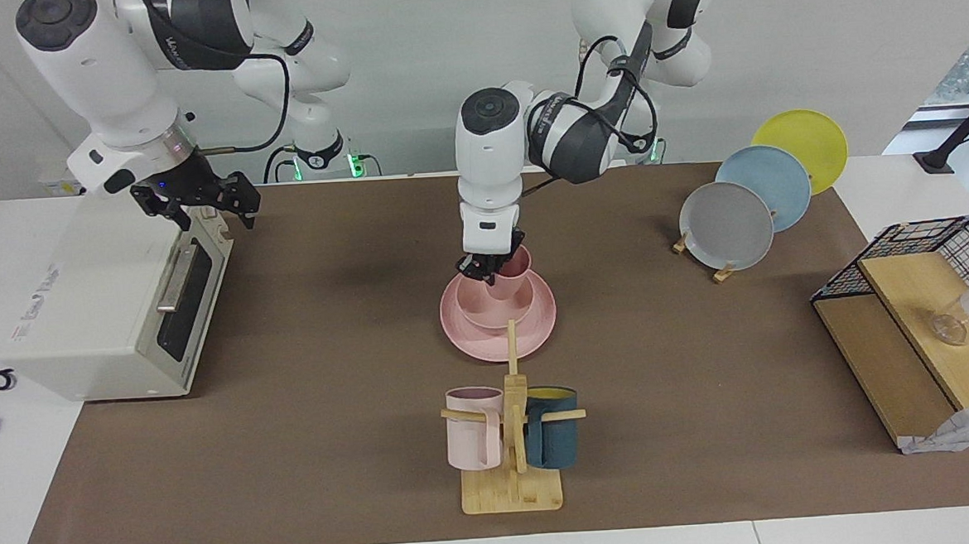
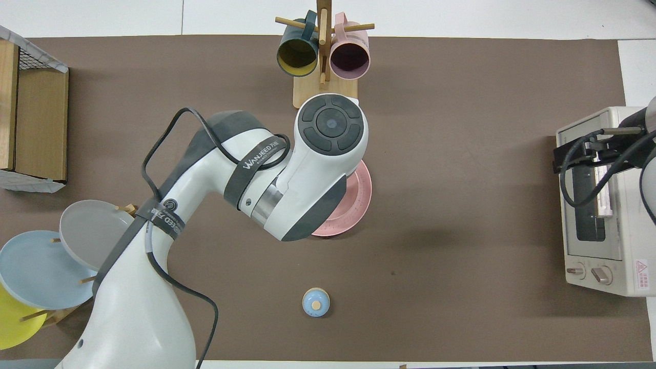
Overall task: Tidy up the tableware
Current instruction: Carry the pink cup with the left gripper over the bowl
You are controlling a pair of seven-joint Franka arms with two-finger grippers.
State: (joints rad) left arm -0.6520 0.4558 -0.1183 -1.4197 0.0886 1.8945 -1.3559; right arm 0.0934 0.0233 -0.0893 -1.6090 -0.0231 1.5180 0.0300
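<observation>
The pink plate lies in the middle of the brown mat, and its edge shows in the overhead view. The pink bowl sits on it. The pink cup hangs from my left gripper above the bowl. My left gripper reaches down onto the cup's rim and is shut on it. In the overhead view my left arm hides the gripper, the cup and the bowl. My right gripper waits open and empty over the toaster oven.
A wooden mug tree with a pale pink mug and a dark teal mug stands farther from the robots than the plate. A rack holds grey, blue and yellow plates. A wire-and-wood shelf and a small blue knob are also here.
</observation>
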